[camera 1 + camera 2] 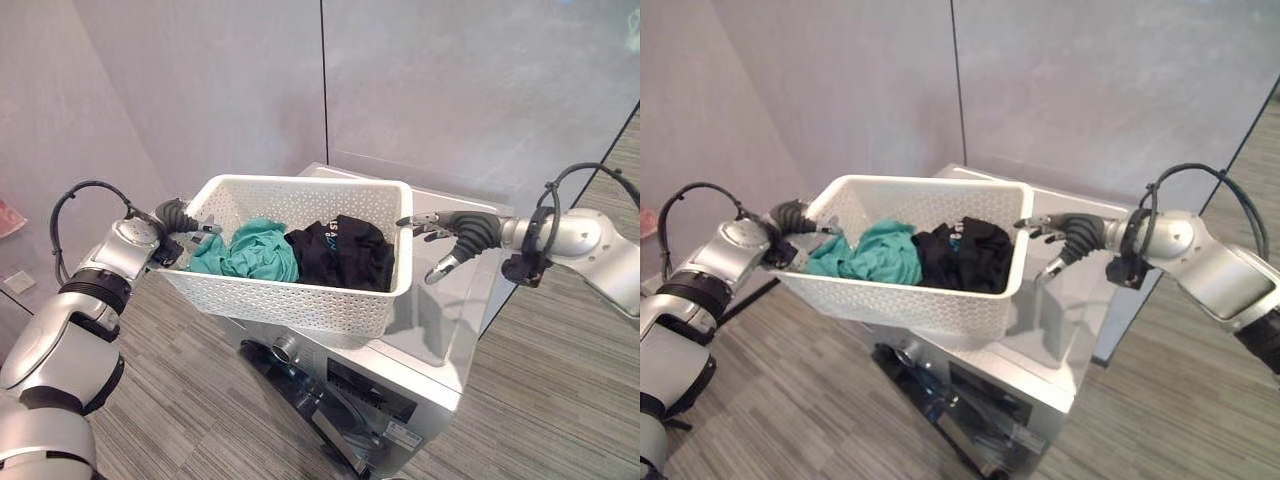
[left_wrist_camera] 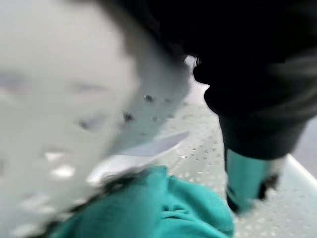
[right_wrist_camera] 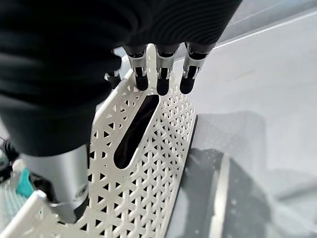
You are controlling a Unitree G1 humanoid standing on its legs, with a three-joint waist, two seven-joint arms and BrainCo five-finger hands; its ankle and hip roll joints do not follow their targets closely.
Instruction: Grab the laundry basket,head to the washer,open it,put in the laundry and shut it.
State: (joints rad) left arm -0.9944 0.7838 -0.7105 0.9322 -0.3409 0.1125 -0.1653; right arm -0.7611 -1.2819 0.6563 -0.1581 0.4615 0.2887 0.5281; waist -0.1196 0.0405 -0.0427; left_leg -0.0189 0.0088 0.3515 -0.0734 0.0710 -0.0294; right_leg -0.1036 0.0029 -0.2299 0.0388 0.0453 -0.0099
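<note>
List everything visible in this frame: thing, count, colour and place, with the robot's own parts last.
Laundry basket: one, white perforated plastic, resting on top of the washer between the two hands.
Teal garment: one, teal, crumpled in the basket's left half.
Black garment: one, black, crumpled in the basket's right half, beside the teal one.
Washer: one, silver-grey, under the basket, its front with a round knob facing the robot.
Wall panels: grey, behind the washer.
Floor: grey striped, around the washer.
Left hand: at the basket's left end rim; grip hidden.
Right hand: at the basket's right end rim, one finger over the top edge, the other fingers and thumb outside.
</note>
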